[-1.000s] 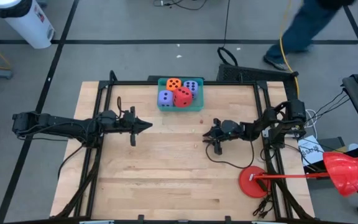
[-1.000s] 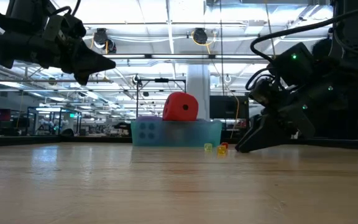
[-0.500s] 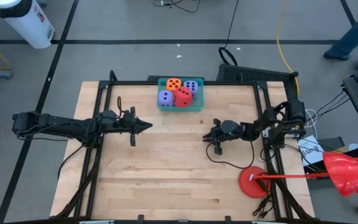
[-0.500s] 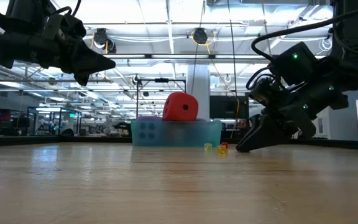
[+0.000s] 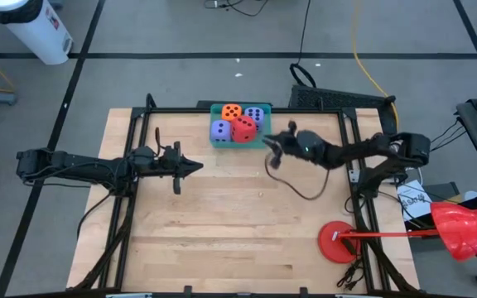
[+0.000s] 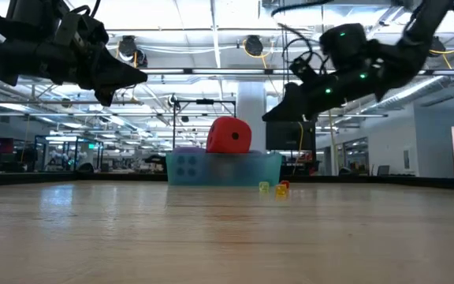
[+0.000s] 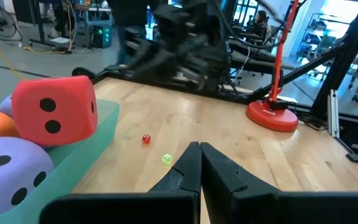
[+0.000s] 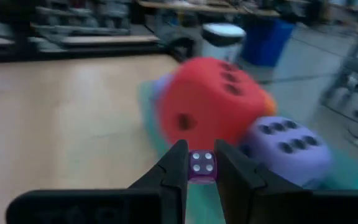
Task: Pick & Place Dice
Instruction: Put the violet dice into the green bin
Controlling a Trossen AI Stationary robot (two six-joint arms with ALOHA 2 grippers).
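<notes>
While both arms hung over the wooden table [image 5: 222, 223], the teal bin [image 5: 240, 138] sat at the table's twelve o'clock edge, packed with four big soft dice: the orange die [image 5: 232, 111] and one purple die [image 5: 256, 115] at the back, a second purple die [image 5: 221, 130] at the front and the red die [image 5: 244, 128] riding highest among them.

At the table's five o'clock corner stood a red round stand [image 5: 337, 242].

The left gripper [image 5: 195, 168] hovered above the table at about nine o'clock, well apart from the bin, its fingers pressed together with nothing between them, as the left wrist view showed [image 7: 199, 163].

The right gripper [image 5: 272, 143] was raised off the wood just beside the bin's three o'clock side, a loose cable drooping under its arm. Its fingers were pinched on a tiny purple die [image 8: 201, 165] with white dots, held close in front of the red die [image 8: 211, 102] and a purple one [image 8: 288, 148].

Smallest of all, three tiny dice lay on the bare wood near the table's centre, at the bin's five o'clock: a tiny red die [image 7: 146, 139], a tiny yellow-green die [image 7: 167, 159] and a tiny amber die, near each other but not touching.
</notes>
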